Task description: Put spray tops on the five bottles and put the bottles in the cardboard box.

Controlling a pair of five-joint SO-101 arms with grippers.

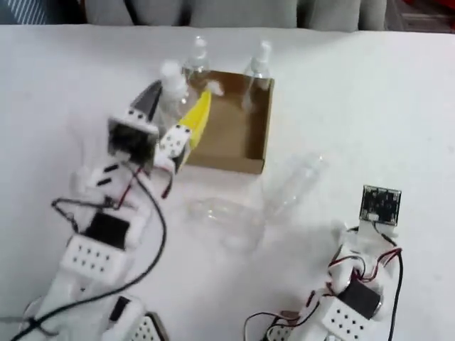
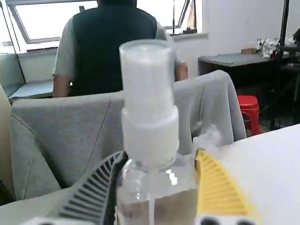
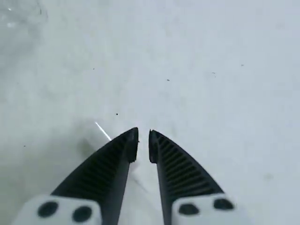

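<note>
My left gripper (image 1: 176,99) is shut on a clear bottle (image 1: 170,89) with a white spray top (image 2: 149,108), held upright at the left edge of the cardboard box (image 1: 238,135). A grey and a yellow finger (image 2: 213,187) flank the bottle (image 2: 150,192). Two more bottles with spray tops stand at the box's far side, one on the left (image 1: 196,58) and one on the right (image 1: 259,65). Two clear bottles lie on the table in front of the box, one (image 1: 295,177) angled and one (image 1: 226,217) nearer the arms. My right gripper (image 3: 143,145) is shut over bare table, holding nothing.
The right arm (image 1: 362,284) sits at the near right, away from the box. The left arm's body and cables (image 1: 106,227) fill the near left. Grey chairs (image 2: 65,136) line the table's far edge. White tabletop (image 1: 370,99) lies open to the right of the box.
</note>
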